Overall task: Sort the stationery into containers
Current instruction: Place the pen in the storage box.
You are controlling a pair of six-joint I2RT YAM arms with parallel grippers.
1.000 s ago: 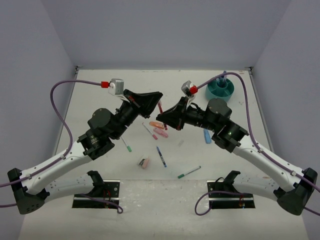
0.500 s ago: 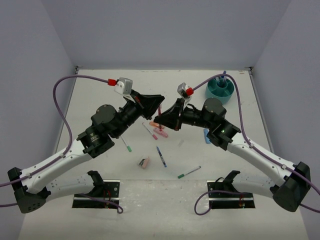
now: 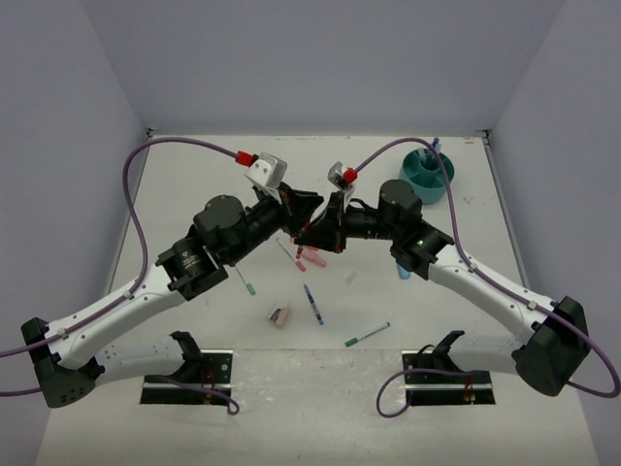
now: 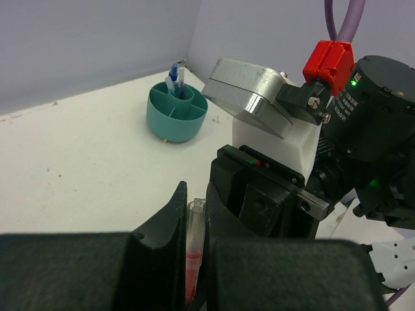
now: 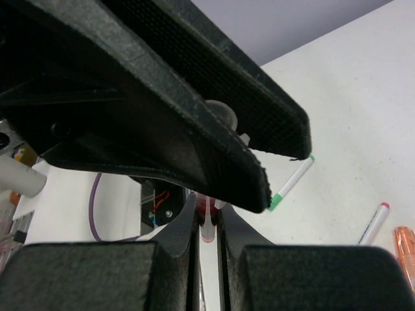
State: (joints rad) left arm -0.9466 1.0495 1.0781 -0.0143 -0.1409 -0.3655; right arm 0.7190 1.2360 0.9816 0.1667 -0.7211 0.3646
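While the left claw (image 4: 196,197) and right claw (image 5: 206,217) both pinch the red pen (image 4: 192,259), tugging could drop it.

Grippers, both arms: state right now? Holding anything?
Left gripper: closed on the red pen.
Right gripper: closed on the red pen too, apparently at its other end.

The white table (image 3: 184,194) carries a teal organizer (image 3: 427,173) at the upper right, and around mid-frame a pink highlighter (image 3: 312,258), a white pen with a green cap (image 3: 244,282), a pink eraser (image 3: 279,315), a blue pen (image 3: 312,304) and, lower right of these, a green pen (image 3: 367,334).
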